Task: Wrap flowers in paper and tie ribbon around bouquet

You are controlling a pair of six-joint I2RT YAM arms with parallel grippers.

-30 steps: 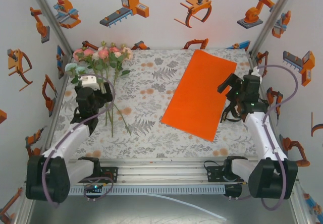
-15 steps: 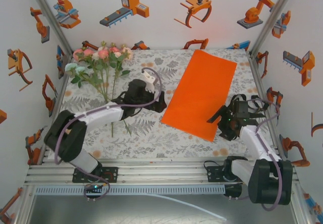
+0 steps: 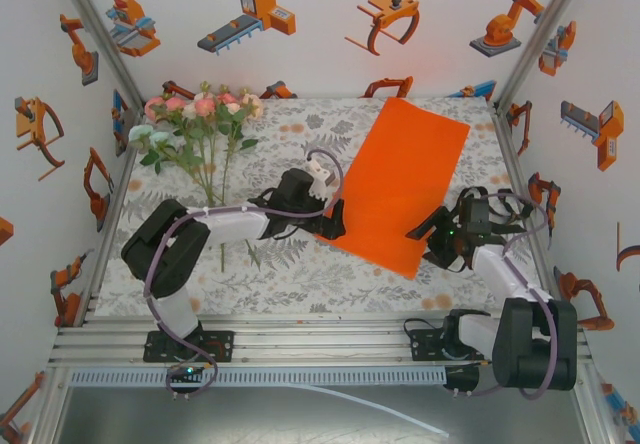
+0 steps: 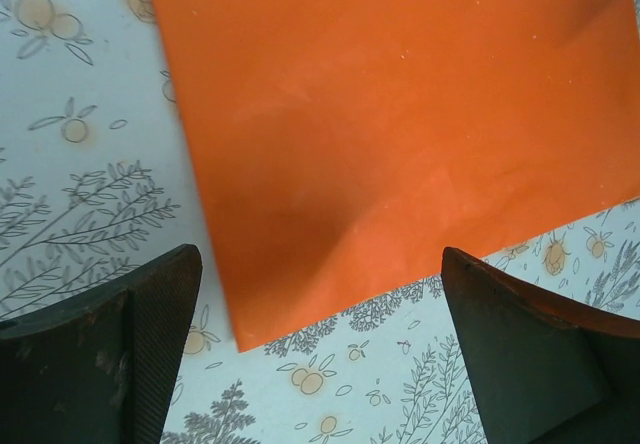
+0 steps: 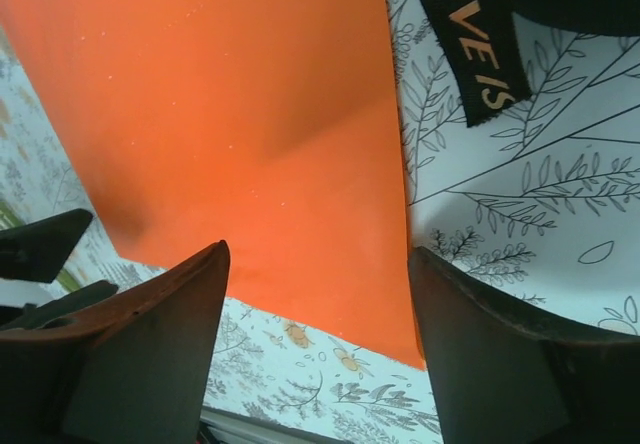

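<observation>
Top external, largest thing first: we note the table (image 3: 280, 149) under a grey leaf-print cloth. On its right half lies the paper (image 3: 405, 179), a single orange sheet, flat. Its long axis runs from the far right of the table toward the near middle, so the near short edge sits further left than the far one. The flowers (image 3: 205, 119) lie at the far left, well apart from the paper. Blooms point to the back wall and stems run toward the near edge, with the left arm crossing over the lower stems.

The left gripper (image 3: 338, 222) sits at the paper's near-left corner. In the left wrist view we see its jaws spread wide, one finger on each side of that corner, gripping nothing.

The right gripper (image 3: 425, 246) sits at the paper's near-right corner. In the right wrist view its jaws stand apart with that corner between them, and we see nothing pinched.

Smallest is the ribbon (image 5: 470, 39), seen from the right wrist: a black end with gold lettering lies on the cloth just beside the paper's right edge, its length running on out of the top of the picture
</observation>
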